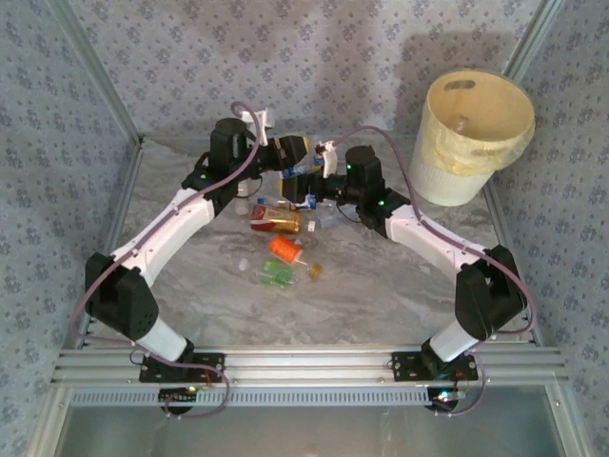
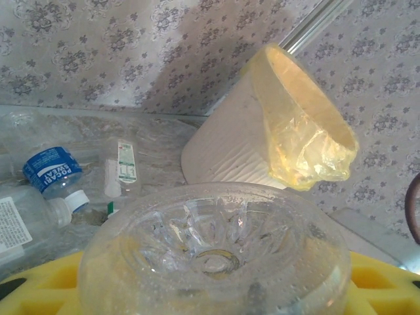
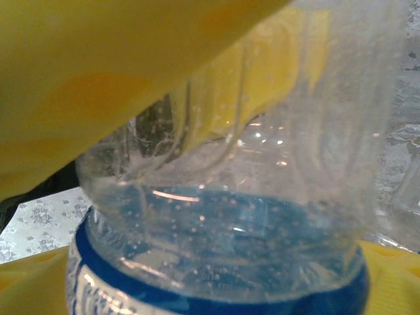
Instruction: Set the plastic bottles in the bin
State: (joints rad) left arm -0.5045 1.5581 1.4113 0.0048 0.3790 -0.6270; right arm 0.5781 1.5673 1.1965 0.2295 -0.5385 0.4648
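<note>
Marbled grey counter (image 1: 381, 286) enclosed by patterned wallpaper, with the cream bin (image 1: 447, 176) and its yellow liner at the far right corner. Near the middle of the far edge, the left claw (image 1: 297, 155) clamps a clear bottle (image 2: 213, 256) between yellow pads. The right claw (image 1: 322, 183) stands wide around what appears to be the same bottle's blue label; whether it grips cannot be told. For a clean handover, the right should close firmly before the left lets go. Loose bottles (image 1: 276, 221) lie mid-counter.
</note>
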